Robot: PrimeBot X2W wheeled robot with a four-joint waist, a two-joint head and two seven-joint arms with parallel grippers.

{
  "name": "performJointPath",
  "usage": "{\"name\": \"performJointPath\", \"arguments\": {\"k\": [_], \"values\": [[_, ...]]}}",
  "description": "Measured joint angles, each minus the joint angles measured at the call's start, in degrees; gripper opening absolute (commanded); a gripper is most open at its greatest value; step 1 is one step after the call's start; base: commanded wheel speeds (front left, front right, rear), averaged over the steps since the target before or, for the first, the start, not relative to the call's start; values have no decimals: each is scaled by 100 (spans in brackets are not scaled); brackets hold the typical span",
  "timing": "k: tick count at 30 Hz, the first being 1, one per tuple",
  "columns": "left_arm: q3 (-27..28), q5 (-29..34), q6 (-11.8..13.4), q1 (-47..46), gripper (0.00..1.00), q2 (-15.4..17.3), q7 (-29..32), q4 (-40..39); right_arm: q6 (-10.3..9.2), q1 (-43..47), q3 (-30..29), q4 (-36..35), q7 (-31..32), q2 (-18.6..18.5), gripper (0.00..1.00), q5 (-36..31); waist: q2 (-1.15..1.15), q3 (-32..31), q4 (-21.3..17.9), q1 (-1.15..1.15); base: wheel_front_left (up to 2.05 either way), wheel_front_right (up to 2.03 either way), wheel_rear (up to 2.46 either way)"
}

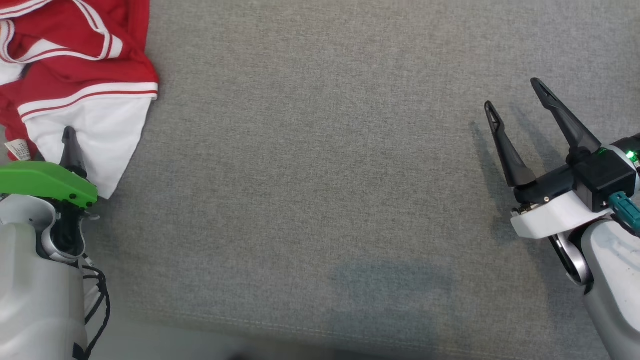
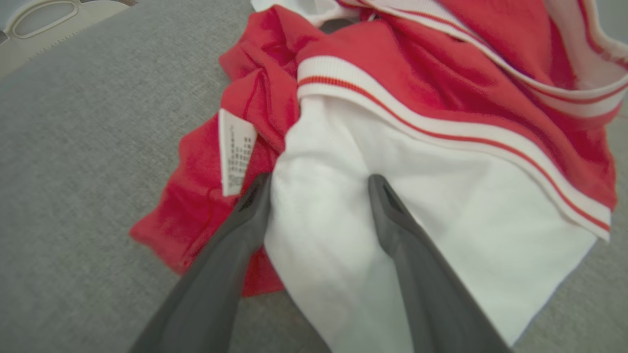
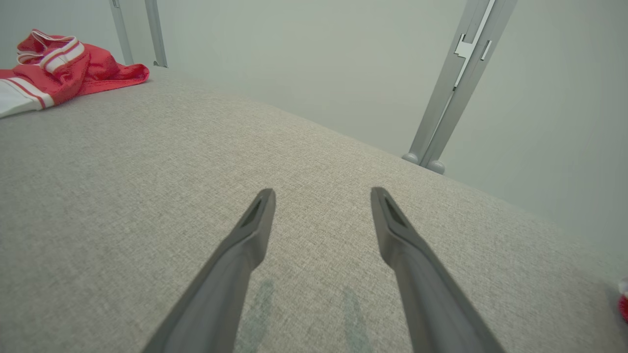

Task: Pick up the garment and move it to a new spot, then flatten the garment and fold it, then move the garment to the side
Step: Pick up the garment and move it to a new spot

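Note:
The garment (image 1: 85, 55) is a crumpled red and white piece with striped trim, lying at the far left of the grey cloth surface (image 1: 320, 190). My left gripper (image 1: 70, 145) sits at its near white edge, under a green cover. In the left wrist view the left gripper (image 2: 319, 181) is open, its two fingers straddling a raised fold of the white part of the garment (image 2: 441, 162). My right gripper (image 1: 512, 95) hangs open over bare cloth at the right, nothing between its fingers. In the right wrist view the right gripper (image 3: 322, 192) points along the surface, and the garment (image 3: 59, 68) lies far off at upper left.
A white care label (image 2: 235, 152) sticks out of the red part beside the left finger. Grey metal posts (image 3: 441, 98) stand beyond the surface's far edge against a pale wall. The front edge (image 1: 250, 335) of the surface runs along the bottom of the head view.

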Motion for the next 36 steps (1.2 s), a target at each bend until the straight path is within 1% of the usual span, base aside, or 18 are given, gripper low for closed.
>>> {"name": "performJointPath", "arguments": {"k": [1,2,3,4,5,6,8,10,13,14,19,23,24,27,29,32,33,36], "values": [[7,-1,0,-41,95,8,-3,57,-24,-19,-19,1,0,-1,100,0,0,65,-34,0,0,0,0],[13,0,-1,-102,75,27,-9,115,-42,-37,-53,-1,0,-1,100,0,0,125,-68,0,0,0,0],[-12,8,-18,-170,40,80,-9,140,-75,-47,-93,-4,0,-5,100,0,0,179,-98,0,0,0,0],[-26,12,-62,-246,40,123,-12,144,-82,-48,-124,0,-1,-18,100,0,0,229,-126,0,0,0,0],[-43,12,-124,-322,0,141,-56,143,-96,-49,-136,14,-1,-22,100,0,0,273,-152,0,0,0,0],[-36,-11,-200,-388,0,111,-120,129,-118,-50,-137,34,-1,-10,100,1,0,303,-180,0,0,0,0],[-3,-188,-354,-523,0,-71,-230,13,-123,-49,-138,77,-1,31,100,4,0,328,-224,0,0,0,0],[-129,-194,-591,-669,0,-316,-294,-157,-133,-49,-135,137,-2,74,100,18,0,306,-231,0,0,0,0],[-459,-185,-770,-870,0,-563,-405,-539,-171,-49,-132,238,-8,140,100,55,0,225,-209,0,0,0,0],[-764,-127,-846,-949,0,-647,-439,-813,-172,-49,-124,320,-8,225,100,68,0,140,-182,0,0,0,0],[-1607,-144,-871,-1023,0,-864,-391,-1414,-172,-55,-38,450,-9,443,100,132,0,-136,-132,0,0,0,0],[-2380,-260,-865,-1020,0,-847,-190,-1817,-166,-160,104,439,-9,688,100,166,0,-404,-137,0,0,0,0],[-2380,-260,-865,-1020,0,-847,-190,-1817,-166,-160,104,439,-9,688,100,166,0,-404,-137,0,0,0,0],[-3088,-490,-864,-1000,0,-804,20,-2172,-149,-206,254,409,-9,828,100,166,0,-608,-187,-1,0,0,0],[-3344,-591,-864,-938,0,-780,102,-2288,-85,-205,394,404,-9,898,100,165,0,-725,-256,-1,0,0,0],[-3836,-1243,-864,-769,0,-676,192,-2573,49,-187,700,377,-9,990,100,149,0,-850,-428,-1,0,0,0],[-4039,-1339,-864,-717,0,-667,225,-2664,88,-162,771,374,-9,996,100,145,0,-884,-499,-1,0,0,0],[-4519,-1481,-864,-558,0,-672,343,-2802,88,-22,835,376,-9,987,100,131,0,-962,-722,-1,0,0,0]]}}
